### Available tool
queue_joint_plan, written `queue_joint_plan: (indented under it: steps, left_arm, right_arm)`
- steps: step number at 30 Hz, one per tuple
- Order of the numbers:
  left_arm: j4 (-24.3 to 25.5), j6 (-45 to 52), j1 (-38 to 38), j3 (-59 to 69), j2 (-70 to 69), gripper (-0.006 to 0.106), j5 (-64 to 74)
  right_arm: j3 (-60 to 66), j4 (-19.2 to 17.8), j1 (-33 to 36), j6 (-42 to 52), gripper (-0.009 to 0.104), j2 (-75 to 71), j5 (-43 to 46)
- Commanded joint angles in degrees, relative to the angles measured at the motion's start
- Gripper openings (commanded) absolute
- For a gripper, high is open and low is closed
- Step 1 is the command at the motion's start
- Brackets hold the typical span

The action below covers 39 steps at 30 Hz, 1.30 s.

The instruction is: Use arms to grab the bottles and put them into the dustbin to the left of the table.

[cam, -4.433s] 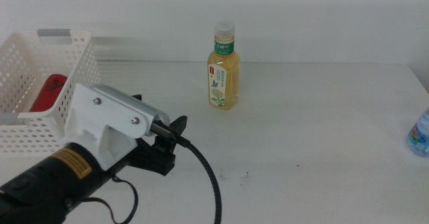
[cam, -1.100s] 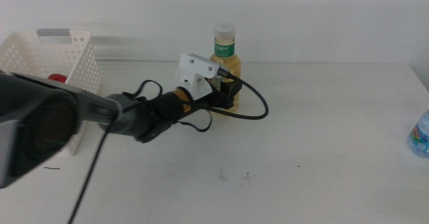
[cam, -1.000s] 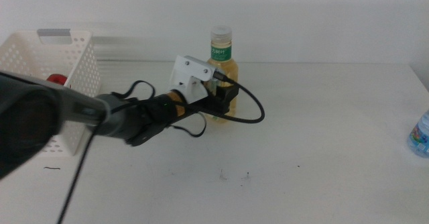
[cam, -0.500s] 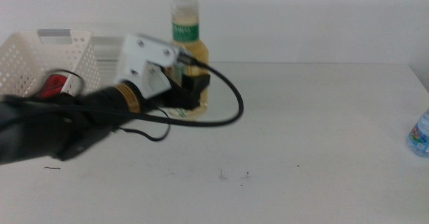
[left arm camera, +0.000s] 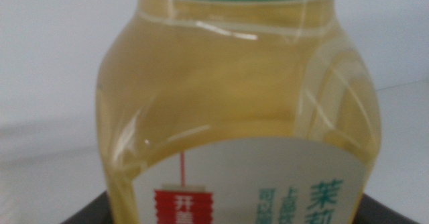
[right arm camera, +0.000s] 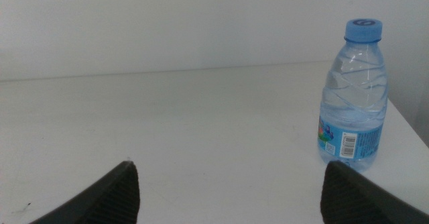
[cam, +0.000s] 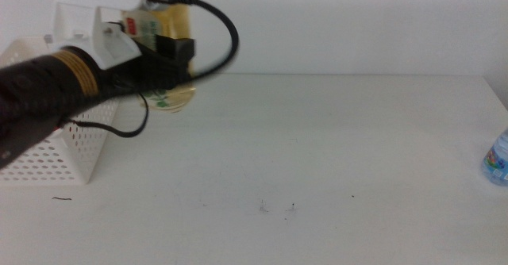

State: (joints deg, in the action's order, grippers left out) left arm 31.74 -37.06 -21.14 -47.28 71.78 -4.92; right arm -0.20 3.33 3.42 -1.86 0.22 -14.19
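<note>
My left gripper (cam: pixel 165 57) is shut on the yellow drink bottle (cam: pixel 168 100) and holds it in the air, just right of the dustbin's far right corner. In the left wrist view the yellow bottle (left arm camera: pixel 234 117) fills the picture, with its green-white label low between the dark jaws. The dustbin (cam: pixel 48 150), a white perforated basket, stands at the table's left end, mostly behind the arm. A clear water bottle (cam: pixel 496 158) with a blue cap stands at the far right edge. My right gripper (right arm camera: pixel 234 197) is open, and the water bottle (right arm camera: pixel 353 96) stands upright ahead of it.
The white table (cam: pixel 333 154) has a few dark specks near the front middle. The left arm's black cable (cam: pixel 226 47) loops out to the right of the held bottle. A white wall runs behind the table.
My left gripper closed on the yellow bottle, lifted it off the table and carried it up and to the left, toward the basket. The water bottle has not moved.
</note>
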Motion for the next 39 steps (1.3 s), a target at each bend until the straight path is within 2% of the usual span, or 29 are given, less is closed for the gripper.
queue_joint_plan:
  steps: [1, 3, 6, 8, 10, 13, 14, 16, 30, 39]
  left_arm:
    - [-3.5, -0.2, 0.0, -3.3, -2.0, 0.036, 4.9]
    - [-6.3, 3.7, 0.0, -6.3, -2.2, 0.036, 11.4]
    - [-6.4, 8.6, 0.0, -10.5, -2.2, 0.036, 19.0]
    - [-8.8, 11.5, 0.3, -13.8, -2.0, 0.036, 23.7]
    - [-17.1, 18.5, 1.9, -17.3, -1.1, 0.036, 29.0]
    - [-30.7, 35.4, 6.2, -22.2, 0.7, 0.036, 35.1]
    - [-33.4, 39.6, 7.7, -23.6, 1.3, 0.036, 37.1]
    - [-35.6, 42.8, 10.5, -26.1, 2.8, 0.036, 40.7]
    - [-35.5, 49.0, 24.2, -47.2, 18.5, 0.036, 64.9]
    - [-35.1, 49.3, 30.3, -50.5, 26.7, 0.036, 65.9]
  right_arm:
    - [0.2, -0.6, 0.0, 0.2, 0.087, -0.2, 0.5]
    - [0.2, -0.6, 0.0, 0.2, 0.087, -0.2, 0.5]
    - [0.2, -0.6, 0.0, 0.2, 0.087, -0.2, 0.5]
    - [0.2, -0.6, 0.0, 0.2, 0.087, -0.2, 0.5]
    - [0.2, -0.6, 0.0, 0.2, 0.087, -0.2, 0.5]
    - [0.2, -0.6, 0.0, 0.2, 0.087, -0.2, 0.5]
    - [0.2, -0.6, 0.0, 0.2, 0.087, -0.2, 0.5]
    - [0.2, -0.6, 0.0, 0.2, 0.087, -0.2, 0.5]
    - [0.2, -0.6, 0.0, 0.2, 0.087, -0.2, 0.5]
    - [0.2, -0.6, 0.0, 0.2, 0.087, -0.2, 0.5]
